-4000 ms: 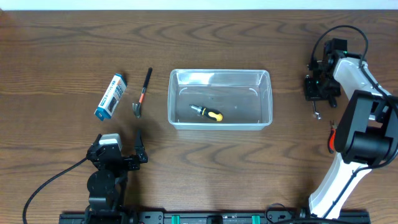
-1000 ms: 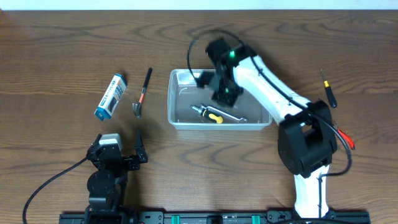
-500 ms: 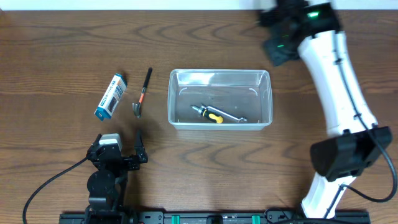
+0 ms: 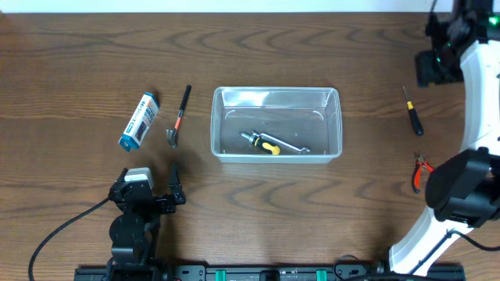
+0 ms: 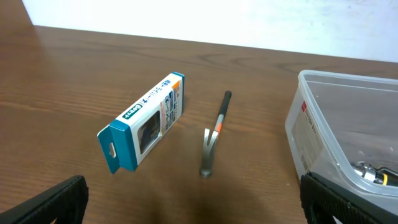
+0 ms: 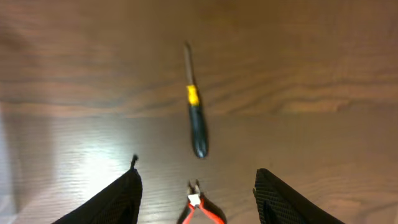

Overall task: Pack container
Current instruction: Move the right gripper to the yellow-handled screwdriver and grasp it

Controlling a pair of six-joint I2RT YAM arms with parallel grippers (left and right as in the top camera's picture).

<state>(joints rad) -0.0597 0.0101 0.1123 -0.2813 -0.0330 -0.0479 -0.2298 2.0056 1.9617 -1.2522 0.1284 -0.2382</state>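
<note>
Overhead, container (image 4: 276,91): centre of the table, open side up. A yellow-handled screwdriver (image 4: 262,142) and a slim metal tool (image 4: 295,148) lie on its floor, close together; contact not confirmed.
Overhead, items outside: blue-and-white box (image 4: 139,121) and claw-headed tool (image 4: 178,119) lie left of the tub. Black screwdriver (image 4: 412,111) and red pliers (image 4: 422,170) lie well to its right.
Overhead, arms: left gripper (image 4: 150,190) sits near the front edge, empty. Right arm (image 4: 478,86) reaches to the far right corner; its jaw state is not legible from here.
Left wrist, hand state: fingers (image 5: 46,202) spread wide at the lower corners, nothing between them.
Left wrist, gain: shows the tub's wall height and thick rim, which look flat from above.
Left wrist, risk: judged, a low carry of the box could clip that rim, since the clear wall gives a poor edge to aim by.
Right wrist, hand state: right gripper (image 6: 198,177) has its fingers apart and holds nothing. It hangs over the black screwdriver and the pliers' nose.
Right wrist, gain: shows a yellow band on the screwdriver and how near the pliers lie to its handle. The container is mostly out of frame.
Right wrist, risk: judged, closing down at the table could catch both tools or nudge one aside, and the round handle may roll. The picture is soft, so alignment is uncertain.
</note>
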